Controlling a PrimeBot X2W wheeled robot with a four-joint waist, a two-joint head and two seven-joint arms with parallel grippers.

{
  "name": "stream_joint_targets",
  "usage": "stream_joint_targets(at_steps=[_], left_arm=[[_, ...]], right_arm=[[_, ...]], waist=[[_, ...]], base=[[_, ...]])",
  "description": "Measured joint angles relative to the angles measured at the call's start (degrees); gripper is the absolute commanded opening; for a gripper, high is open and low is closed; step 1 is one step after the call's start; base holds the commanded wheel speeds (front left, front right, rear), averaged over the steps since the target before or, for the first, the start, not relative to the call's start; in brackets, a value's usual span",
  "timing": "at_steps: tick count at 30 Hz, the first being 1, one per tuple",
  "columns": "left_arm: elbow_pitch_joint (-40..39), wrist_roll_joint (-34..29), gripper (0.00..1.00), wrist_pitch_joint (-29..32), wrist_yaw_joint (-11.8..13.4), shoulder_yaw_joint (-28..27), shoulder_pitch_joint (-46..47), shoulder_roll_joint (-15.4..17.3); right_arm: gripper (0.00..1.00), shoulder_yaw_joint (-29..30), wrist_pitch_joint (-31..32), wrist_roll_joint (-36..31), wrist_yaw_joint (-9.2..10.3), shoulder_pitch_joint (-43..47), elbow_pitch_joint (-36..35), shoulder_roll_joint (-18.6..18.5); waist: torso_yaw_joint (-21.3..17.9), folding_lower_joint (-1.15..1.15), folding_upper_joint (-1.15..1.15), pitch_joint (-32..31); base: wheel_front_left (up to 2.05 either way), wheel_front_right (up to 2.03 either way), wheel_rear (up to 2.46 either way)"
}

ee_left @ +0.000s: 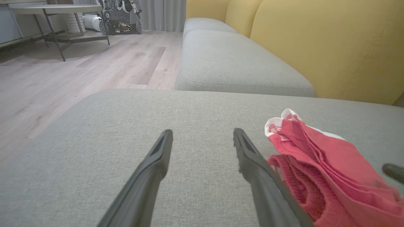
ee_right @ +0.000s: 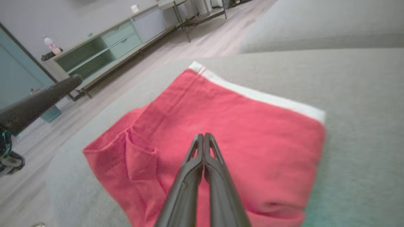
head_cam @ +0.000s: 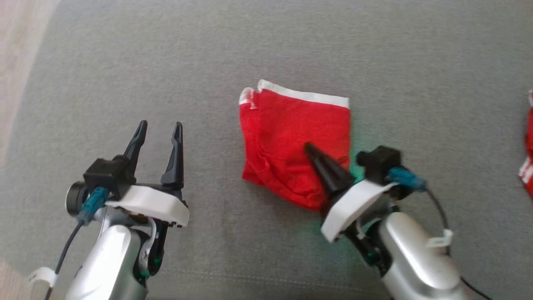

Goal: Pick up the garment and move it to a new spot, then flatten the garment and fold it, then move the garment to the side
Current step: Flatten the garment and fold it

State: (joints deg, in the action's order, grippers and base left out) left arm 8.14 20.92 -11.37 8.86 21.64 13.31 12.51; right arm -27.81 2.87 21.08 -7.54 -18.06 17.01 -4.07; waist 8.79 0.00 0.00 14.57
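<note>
Head view, nearest us: our left gripper hangs with fingers spread over the bare cushion, toward its left edge. Our right gripper has its fingers pressed together, tips over the garment. We cannot tell whether they pinch cloth. The garment lies folded mid-cushion, white band farthest. We judge the folding done, with moving it aside left.

The garment is red knitted cloth, matt and finely textured, edged with a smoother white band. The cushion under it is grey woven fabric, matt and slightly rough. The left tool and right tool have matt black plastic fingers. The left forearm has a glossy silver shell. The floor looks like pale, smooth wood.
</note>
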Motion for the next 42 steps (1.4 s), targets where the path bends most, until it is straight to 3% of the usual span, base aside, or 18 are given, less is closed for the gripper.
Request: stream_joint_targets(at_steps=[6, 16, 22, 26, 27, 28, 29, 35, 42], left_arm=[[0.7, 0.6, 1.0, -1.0, -0.3, 0.0, 0.0, -0.1], [1.1, 0.6, 1.0, -1.9, -0.2, -0.2, 0.0, -0.5], [-0.3, 0.6, 1.0, -2.4, 0.2, -1.2, 0.0, -0.6], [-1.2, 0.6, 1.0, -2.9, 0.2, -2.7, -0.1, -0.8], [-1.4, 0.6, 1.0, -2.9, 0.2, -3.1, -0.2, -1.0], [-1.7, 0.6, 1.0, -2.9, 0.2, -3.6, -0.3, -1.3], [-2.4, 0.6, 1.0, -2.9, 0.2, -4.1, -0.4, -1.6], [-5.0, -1.0, 1.0, -2.9, -0.9, -7.6, -2.7, -2.3], [-5.0, -3.2, 1.0, -2.9, -3.4, -9.8, -6.2, -2.4]], right_arm=[[0.0, -8.3, -2.7, 3.6, 0.0, -4.2, 7.5, 0.0], [0.0, -21.9, -5.5, 10.8, 0.0, -7.8, 10.6, 0.0], [0.0, -21.6, -8.9, 11.6, 0.0, -9.3, 10.8, 0.0], [0.0, -16.2, -11.4, 10.6, 0.0, -9.6, 8.5, -0.5], [0.27, -14.2, -11.8, 10.2, 0.0, -9.4, 7.8, -0.7], [0.77, -12.1, -12.2, 9.5, 0.0, -9.2, 6.9, -1.0], [1.0, -9.6, -12.5, 8.6, 0.0, -8.9, 5.9, -1.4], [1.0, 6.6, -12.8, 1.8, 0.0, -1.1, -1.8, -1.7], [1.0, 20.9, -7.4, -5.7, 0.0, 9.1, -12.2, -0.8]], waist=[[2.2, 0.0, 0.0, 0.8], [2.5, 0.0, 0.0, 0.5], [2.1, 0.0, 0.0, -0.2], [1.5, 0.0, 0.0, -1.2], [1.4, 0.0, 0.0, -1.5], [1.3, 0.0, 0.0, -1.9], [1.2, 0.0, 0.0, -2.3], [0.2, 0.0, 0.0, -4.2], [-1.6, 0.0, 0.0, -6.4]], base=[[0.0, 0.0, 0.0], [0.0, 0.0, 0.0], [0.0, 0.0, 0.0], [0.0, 0.0, 0.0], [0.0, 0.0, 0.0], [0.0, 0.0, 0.0], [0.0, 0.0, 0.0], [0.0, 0.0, 0.0], [0.0, 0.0, 0.0]])
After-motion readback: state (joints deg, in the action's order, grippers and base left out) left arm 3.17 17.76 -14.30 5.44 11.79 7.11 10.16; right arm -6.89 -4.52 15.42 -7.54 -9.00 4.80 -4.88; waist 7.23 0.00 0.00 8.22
